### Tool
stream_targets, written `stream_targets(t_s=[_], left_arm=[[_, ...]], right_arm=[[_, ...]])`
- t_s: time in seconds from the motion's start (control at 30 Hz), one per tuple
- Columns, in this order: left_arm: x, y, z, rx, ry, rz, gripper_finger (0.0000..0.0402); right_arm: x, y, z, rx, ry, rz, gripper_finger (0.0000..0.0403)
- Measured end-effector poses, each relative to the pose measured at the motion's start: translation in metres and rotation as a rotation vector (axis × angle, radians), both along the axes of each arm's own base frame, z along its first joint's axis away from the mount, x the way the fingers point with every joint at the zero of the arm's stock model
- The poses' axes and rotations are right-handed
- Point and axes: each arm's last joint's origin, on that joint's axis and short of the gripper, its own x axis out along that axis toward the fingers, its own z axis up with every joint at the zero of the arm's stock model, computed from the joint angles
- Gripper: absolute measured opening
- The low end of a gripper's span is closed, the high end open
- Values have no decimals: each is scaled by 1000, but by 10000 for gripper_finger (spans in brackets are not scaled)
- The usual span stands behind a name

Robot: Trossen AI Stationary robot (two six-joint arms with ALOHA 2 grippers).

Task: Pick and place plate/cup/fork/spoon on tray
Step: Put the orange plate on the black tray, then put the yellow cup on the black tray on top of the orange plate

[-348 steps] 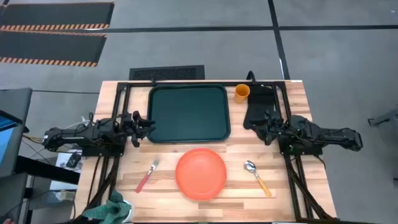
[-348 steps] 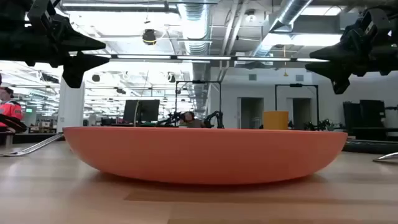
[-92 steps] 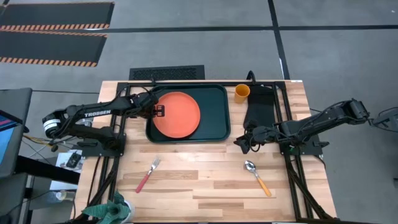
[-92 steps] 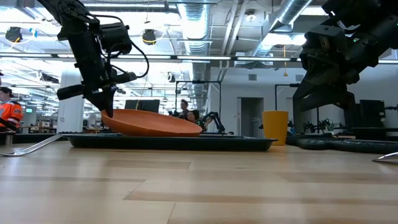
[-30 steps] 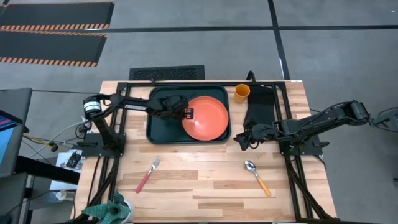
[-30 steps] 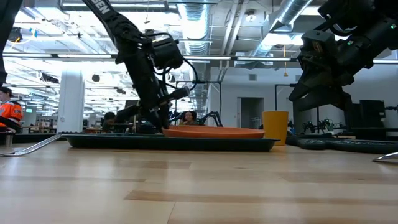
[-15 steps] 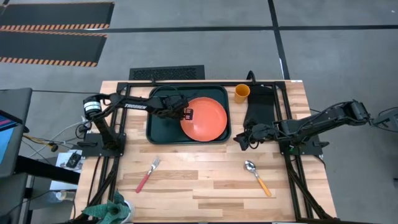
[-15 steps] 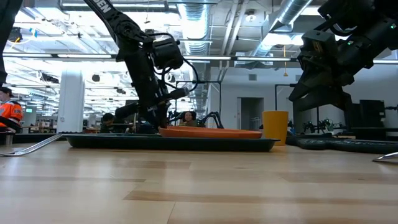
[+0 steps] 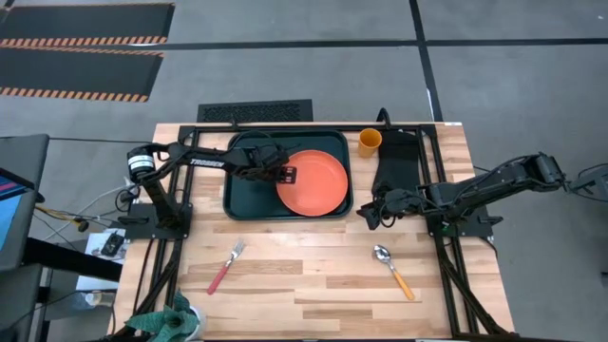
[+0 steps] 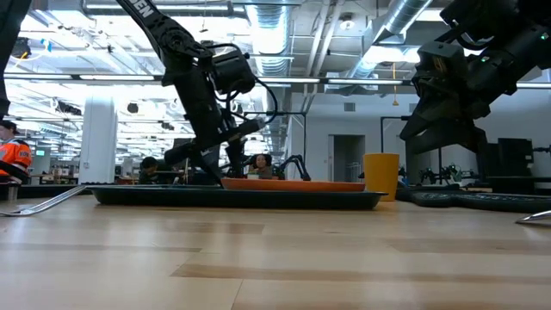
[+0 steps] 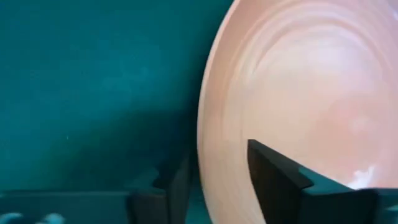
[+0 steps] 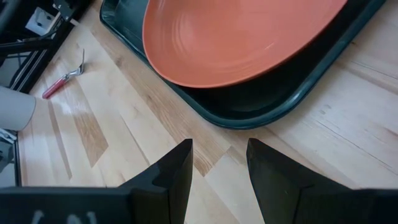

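The orange-red plate [image 9: 318, 180] lies flat in the right half of the dark green tray [image 9: 247, 195]; it also shows in the low view [image 10: 293, 183]. My left gripper [image 9: 288, 175] is open at the plate's left rim, one finger outside the rim and one over the plate [image 11: 298, 93]. My right gripper [image 9: 364, 215] is open and empty above the table, just off the tray's near right corner [image 12: 249, 118]. The cup [image 9: 369, 142] stands right of the tray's far corner. The fork [image 9: 226, 266] and the spoon [image 9: 392, 269] lie on the table nearer the front. My left gripper's fingers stand on either side of the plate's left rim [image 11: 208, 155], one finger [image 11: 177, 186] over the tray floor and one finger [image 11: 273, 180] over the plate's inside. I cannot tell whether either finger touches the rim. The plate rests on the tray.
A black oven mitt [image 9: 397, 161] lies right of the tray, under my right arm. A green cloth [image 9: 171, 318] sits at the table's near left corner. Bare wood lies between the fork and the spoon.
The plate has been moved from the table in front of the tray, and the plate now lies flat on the tray. My left gripper has come down to the plate's left rim. My right arm has moved lower.
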Motion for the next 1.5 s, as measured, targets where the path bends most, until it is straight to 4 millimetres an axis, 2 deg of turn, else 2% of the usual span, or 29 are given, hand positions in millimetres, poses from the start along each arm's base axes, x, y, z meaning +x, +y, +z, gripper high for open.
stream_targets(t_s=[0.2, 0.6, 0.73, 0.93, 1.13, 1.33, 1.5], left_arm=[[0, 1, 0, 17, -4, 22, 183], [6, 4, 4, 64, -65, 38, 184], [5, 6, 6, 63, -65, 11, 183], [6, 10, 9, 56, -111, 14, 183], [5, 14, 9, 64, -121, 15, 183], [5, 22, 12, 26, -151, 6, 183], [14, 31, 33, 48, -201, -53, 183]], right_arm=[[0, 0, 0, 9, -2, -6, 177], [5, 1, 7, 13, -86, -2, 177], [7, -4, 19, 1, -162, -9, 177], [14, -27, 63, -122, -227, -71, 177], [4, -62, 95, -231, -45, -270, 177], [-18, -91, 102, -174, 123, -494, 177], [-31, -107, 98, -118, 172, -633, 177]])
